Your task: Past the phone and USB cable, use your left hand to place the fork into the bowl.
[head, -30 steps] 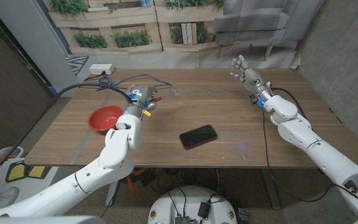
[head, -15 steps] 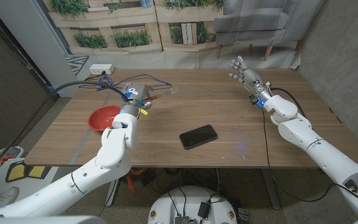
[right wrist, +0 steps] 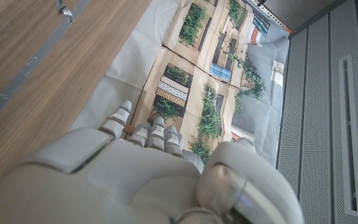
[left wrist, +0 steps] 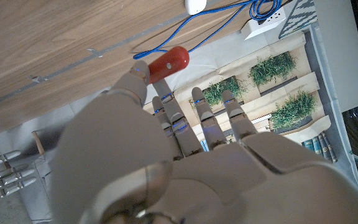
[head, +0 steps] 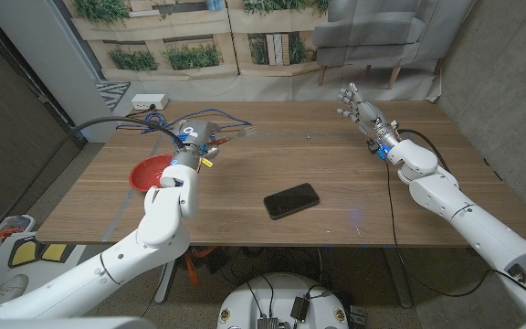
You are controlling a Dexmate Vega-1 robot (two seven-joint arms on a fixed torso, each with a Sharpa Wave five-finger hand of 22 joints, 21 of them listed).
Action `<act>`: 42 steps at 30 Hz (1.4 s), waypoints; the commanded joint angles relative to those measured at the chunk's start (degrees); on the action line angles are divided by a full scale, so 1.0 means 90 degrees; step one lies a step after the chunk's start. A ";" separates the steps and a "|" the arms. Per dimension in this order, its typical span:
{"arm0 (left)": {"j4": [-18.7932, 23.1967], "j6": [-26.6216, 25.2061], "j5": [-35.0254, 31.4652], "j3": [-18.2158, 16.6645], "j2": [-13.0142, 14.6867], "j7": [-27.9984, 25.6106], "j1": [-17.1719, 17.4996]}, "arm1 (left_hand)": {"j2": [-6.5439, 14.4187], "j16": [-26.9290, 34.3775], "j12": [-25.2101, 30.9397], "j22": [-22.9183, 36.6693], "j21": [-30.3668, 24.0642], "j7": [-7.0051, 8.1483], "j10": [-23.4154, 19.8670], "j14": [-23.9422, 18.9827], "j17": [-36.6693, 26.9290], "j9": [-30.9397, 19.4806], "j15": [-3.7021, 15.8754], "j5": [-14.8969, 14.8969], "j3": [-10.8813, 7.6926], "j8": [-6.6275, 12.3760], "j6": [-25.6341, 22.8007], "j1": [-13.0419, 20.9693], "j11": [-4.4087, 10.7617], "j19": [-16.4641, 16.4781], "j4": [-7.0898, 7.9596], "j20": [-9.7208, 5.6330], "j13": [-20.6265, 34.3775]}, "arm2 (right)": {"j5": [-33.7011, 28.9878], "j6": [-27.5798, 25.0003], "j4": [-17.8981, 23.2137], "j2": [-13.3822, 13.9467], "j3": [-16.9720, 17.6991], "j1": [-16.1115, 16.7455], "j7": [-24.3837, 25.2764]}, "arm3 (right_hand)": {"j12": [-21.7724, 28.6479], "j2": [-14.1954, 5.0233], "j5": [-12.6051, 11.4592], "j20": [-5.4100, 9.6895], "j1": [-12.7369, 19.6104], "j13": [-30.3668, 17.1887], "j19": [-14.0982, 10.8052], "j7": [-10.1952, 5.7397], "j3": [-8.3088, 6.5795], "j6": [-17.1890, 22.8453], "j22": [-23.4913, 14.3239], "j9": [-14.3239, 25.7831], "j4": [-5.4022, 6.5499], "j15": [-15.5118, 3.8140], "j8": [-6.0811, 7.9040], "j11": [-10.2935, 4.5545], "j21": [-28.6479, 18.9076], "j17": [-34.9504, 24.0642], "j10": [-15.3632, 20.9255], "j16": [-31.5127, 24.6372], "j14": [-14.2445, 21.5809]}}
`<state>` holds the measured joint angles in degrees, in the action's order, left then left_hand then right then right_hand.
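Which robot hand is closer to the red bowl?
The left. The left hand, holding the fork, is just beside the bowl, behind it. The right hand is far across the table.

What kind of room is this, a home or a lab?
Probably a lab staged as a home: a printed backdrop of plants and shelves, a power strip with loose cables, and a wooden table.
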<state>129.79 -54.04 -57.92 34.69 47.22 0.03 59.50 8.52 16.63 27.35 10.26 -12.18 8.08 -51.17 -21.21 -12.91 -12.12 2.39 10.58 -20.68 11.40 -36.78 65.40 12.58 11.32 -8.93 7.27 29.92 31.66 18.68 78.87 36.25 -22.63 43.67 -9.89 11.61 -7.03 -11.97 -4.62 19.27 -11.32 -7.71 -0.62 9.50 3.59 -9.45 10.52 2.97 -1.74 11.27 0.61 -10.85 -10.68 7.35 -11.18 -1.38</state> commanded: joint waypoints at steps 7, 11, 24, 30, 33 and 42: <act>0.0215 -0.0218 0.0072 -0.0332 0.0175 -0.0215 0.0409 | 0.0062 -0.0038 0.0046 0.0025 0.0004 -0.0019 -0.0001 -0.0078 -0.0037 -0.0029 0.0814 -0.0001 -0.0034 0.0007 0.0016 0.0011 0.0026 0.0074 0.0027 0.0009 0.0015 | -0.0093 -0.0221 0.0143 0.0008 -0.0071 -0.0026 0.0120 | 0.0001 -0.0010 0.0022 -0.0001 0.0009 -0.0033 -0.0004 0.0010 -0.0024 0.0026 -0.0031 0.0035 0.0000 -0.0164 -0.0008 -0.0063 0.0010 -0.0003 0.0023 0.0002 0.0012; 0.0231 -0.0277 0.0133 -0.0402 0.0201 -0.0298 0.0494 | 0.0059 -0.0039 0.0050 0.0026 0.0003 -0.0021 -0.0004 -0.0083 -0.0038 -0.0030 0.0812 -0.0001 -0.0035 0.0013 0.0002 0.0019 0.0025 0.0080 0.0019 0.0000 0.0014 | -0.0138 -0.0250 0.0177 0.0013 -0.0089 -0.0029 0.0163 | 0.0000 -0.0011 0.0022 -0.0002 0.0009 -0.0033 -0.0004 0.0009 -0.0026 0.0026 -0.0031 0.0035 0.0000 -0.0160 -0.0008 -0.0064 0.0010 -0.0003 0.0021 0.0001 0.0014; 0.0376 -0.0541 0.0111 -0.0429 0.0308 -0.0359 0.0604 | 0.0058 -0.0048 0.0054 0.0026 0.0003 -0.0018 0.0003 -0.0086 -0.0048 -0.0031 0.0818 -0.0002 -0.0032 0.0008 0.0008 0.0015 0.0026 0.0088 0.0021 -0.0008 0.0004 | -0.0168 -0.0275 0.0129 -0.0018 -0.0086 -0.0079 0.0235 | 0.0010 -0.0005 0.0026 0.0008 -0.0001 -0.0032 -0.0021 0.0008 -0.0029 0.0026 -0.0030 0.0035 0.0003 -0.0175 -0.0006 -0.0032 0.0004 -0.0005 0.0045 -0.0043 0.0136; 0.0360 -0.0707 0.0087 -0.0361 0.0280 -0.0328 0.0553 | 0.0064 -0.0051 0.0065 0.0027 0.0003 -0.0023 0.0003 -0.0088 -0.0053 -0.0031 0.0814 -0.0002 -0.0031 0.0006 0.0012 0.0008 0.0026 0.0089 0.0028 -0.0005 0.0012 | -0.0154 -0.0204 0.0033 -0.0050 -0.0080 -0.0114 0.0196 | 0.0008 -0.0001 0.0027 0.0015 -0.0007 -0.0032 -0.0024 0.0007 -0.0030 0.0037 -0.0031 0.0035 0.0004 -0.0170 -0.0002 -0.0040 0.0003 -0.0006 0.0041 -0.0033 0.0123; 0.0359 -0.0757 0.0108 -0.0354 0.0258 -0.0375 0.0550 | 0.0059 -0.0053 0.0064 0.0027 0.0004 -0.0016 0.0007 -0.0096 -0.0052 -0.0031 0.0813 -0.0002 -0.0032 0.0008 0.0007 0.0008 0.0025 0.0089 0.0024 -0.0010 0.0009 | -0.0152 -0.0171 0.0004 -0.0062 -0.0074 -0.0126 0.0191 | 0.0010 0.0001 0.0027 0.0016 -0.0009 -0.0032 -0.0026 0.0012 -0.0029 0.0039 -0.0031 0.0035 0.0005 -0.0173 -0.0001 -0.0038 0.0003 -0.0006 0.0046 -0.0031 0.0122; 0.0397 -0.0949 0.0290 -0.0431 0.0269 -0.0532 0.0601 | 0.0061 -0.0060 0.0069 0.0027 0.0004 -0.0018 0.0012 -0.0100 -0.0054 -0.0032 0.0813 -0.0002 -0.0035 0.0009 0.0004 0.0002 0.0026 0.0092 0.0028 -0.0003 0.0010 | -0.0162 -0.0151 -0.0061 -0.0100 -0.0076 -0.0177 0.0210 | 0.0012 0.0003 0.0028 0.0011 -0.0012 -0.0031 -0.0019 0.0006 -0.0032 0.0042 -0.0031 0.0035 0.0005 -0.0175 -0.0001 -0.0041 0.0007 -0.0007 0.0053 -0.0012 0.0086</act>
<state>133.07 -60.47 -56.37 31.12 49.55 -3.67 64.65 8.82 16.27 27.59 10.25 -12.18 8.08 -50.94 -21.69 -13.21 -12.11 2.34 10.47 -20.68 11.40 -36.78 65.40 12.38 11.63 -8.93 7.16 29.86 30.23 16.76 79.20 35.82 -23.37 42.67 -8.04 11.61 -7.03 -11.96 -4.62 19.27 -11.32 -7.71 -0.62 9.38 3.59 -9.45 10.52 2.85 -1.75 11.27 0.08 -10.85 -10.68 7.45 -11.18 -0.56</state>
